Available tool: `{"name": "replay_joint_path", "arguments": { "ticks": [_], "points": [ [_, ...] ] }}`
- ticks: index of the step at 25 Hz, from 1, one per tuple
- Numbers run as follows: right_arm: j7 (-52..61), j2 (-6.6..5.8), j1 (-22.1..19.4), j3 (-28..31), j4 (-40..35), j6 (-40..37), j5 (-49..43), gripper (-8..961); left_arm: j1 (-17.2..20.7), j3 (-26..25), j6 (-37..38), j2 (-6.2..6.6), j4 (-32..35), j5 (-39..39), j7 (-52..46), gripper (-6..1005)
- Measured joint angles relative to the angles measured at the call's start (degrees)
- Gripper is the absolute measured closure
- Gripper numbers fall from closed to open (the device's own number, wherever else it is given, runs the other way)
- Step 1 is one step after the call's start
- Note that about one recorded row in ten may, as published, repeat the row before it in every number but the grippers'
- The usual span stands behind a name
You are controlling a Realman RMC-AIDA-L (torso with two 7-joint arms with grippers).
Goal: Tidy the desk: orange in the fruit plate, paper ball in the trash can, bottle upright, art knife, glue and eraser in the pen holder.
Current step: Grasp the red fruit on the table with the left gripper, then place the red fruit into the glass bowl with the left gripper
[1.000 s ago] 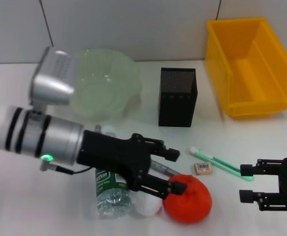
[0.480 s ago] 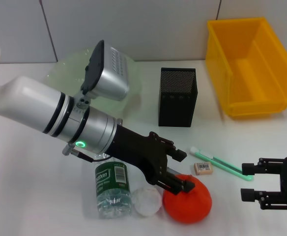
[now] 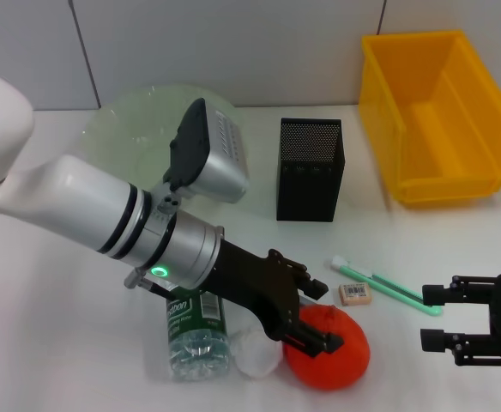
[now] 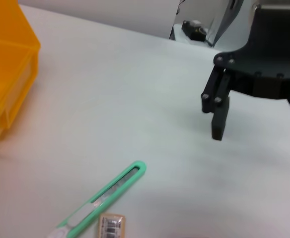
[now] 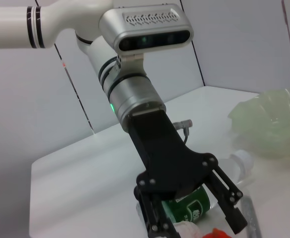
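Observation:
The orange [image 3: 341, 354] lies at the front of the table, next to the white paper ball [image 3: 252, 355] and the bottle [image 3: 194, 330], which lies on its side. My left gripper [image 3: 319, 317] is open, its fingers spread over the orange's upper left side; it also shows in the right wrist view [image 5: 197, 222]. The green art knife [image 3: 388, 283] and the eraser [image 3: 354, 293] lie to the right of the orange and also show in the left wrist view [image 4: 108, 196] [image 4: 112, 226]. The glue is hidden. My right gripper [image 3: 431, 320] is open and empty at the front right.
A black mesh pen holder [image 3: 310, 170] stands at mid-table. A yellow bin [image 3: 435, 112] is at the back right. A pale green plate [image 3: 130, 129] sits at the back left, partly behind my left arm.
My left arm has swung forward and to the right, and its gripper has come down over the orange. The right gripper has not moved.

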Motion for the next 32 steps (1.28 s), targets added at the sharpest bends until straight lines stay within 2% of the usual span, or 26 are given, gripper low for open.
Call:
{"name": "replay_joint_path", "arguments": {
  "ticks": [7, 13, 25, 27, 31, 32],
  "points": [
    [0.0, 0.0, -0.1, 0.0, 0.0, 0.1, 0.0, 289, 0.1, 3.6, -3.2, 0.0, -0.6, -1.6, -0.3, 208],
    [0.0, 0.0, -0.1, 0.0, 0.0, 0.2, 0.0, 291, 0.1, 3.6, -3.6, 0.0, -0.7, -1.5, 0.2, 283],
    [0.0, 0.0, -0.1, 0.0, 0.0, 0.5, 0.0, 294, 0.3, 3.5, -3.4, 0.0, -0.2, -1.5, 0.2, 492],
    [0.0, 0.0, -0.1, 0.0, 0.0, 0.5, 0.0, 295, 0.5, 3.0, -3.1, 0.06, 0.1, -1.8, -0.1, 701],
    [0.0, 0.0, -0.1, 0.0, 0.0, 0.5, 0.0, 296, 0.5, 3.0, -3.1, 0.06, 0.1, -1.8, -0.1, 745],
    [0.0, 0.0, -0.1, 0.0, 0.0, 0.4, 0.0, 297, 1.2, 1.2, -1.7, 0.33, 1.3, -3.0, -0.3, 756]
  ]
}}
